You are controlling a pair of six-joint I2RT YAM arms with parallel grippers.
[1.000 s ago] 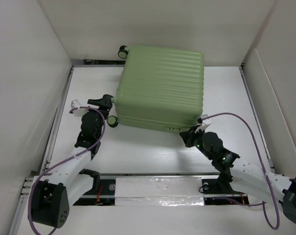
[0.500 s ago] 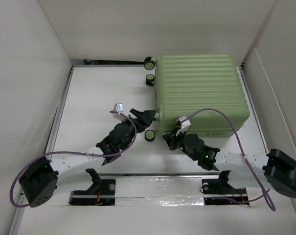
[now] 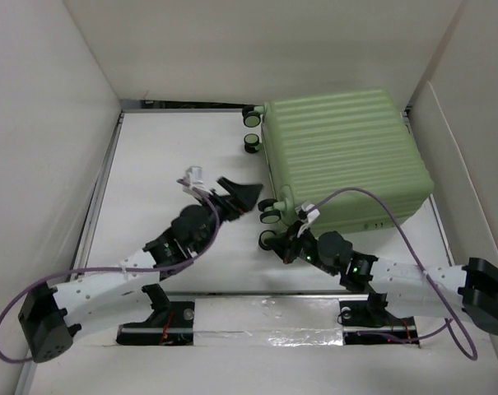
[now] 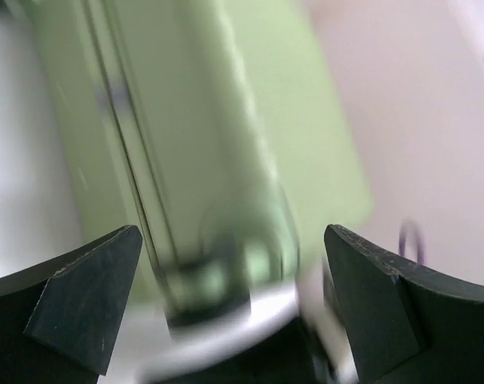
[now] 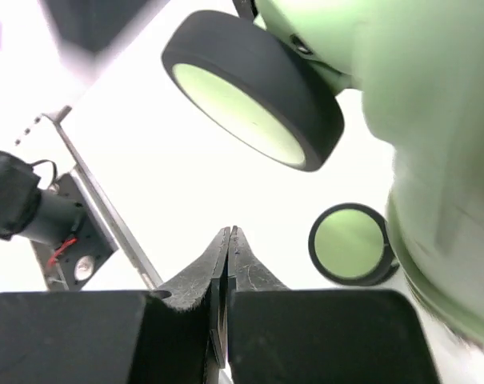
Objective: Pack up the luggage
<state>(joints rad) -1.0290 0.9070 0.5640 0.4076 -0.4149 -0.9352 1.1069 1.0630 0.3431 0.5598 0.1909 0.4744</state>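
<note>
the luggage (image 3: 343, 156) is lying closed and flat at the far right of the desk (image 3: 174, 156). it is sitting close to the right wall (image 3: 471, 164), with its caster wheels (image 3: 253, 144) pointing left toward the open middle. a second ago it was sitting nearer the centre and turned at an angle. since then it has been travelling rightward and turning, and the left arm is following it across.

the left claw (image 3: 239, 193) is now gaping fully wide, where a moment earlier it was standing only part open. it is hovering just beside the near-left corner of the case and gripping nothing. the left wrist view is smearing with motion, showing green shell and a seam line between the spread fingers (image 4: 90, 296), with no contact i can make out. the right claw (image 3: 287, 247) is staying pinched completely shut on nothing. its tip is sitting just beside the nearest wheel (image 3: 267, 239), and whether it is touching that wheel i cannot tell.

judging from this, the repositioning is ending, and the left claw is letting go and readying for a fresh hold. the lid is not yet opened and nothing to pack is showing, so the task is looking barely begun. the next move is likely calling for finding the zip or the lid seam.
</note>
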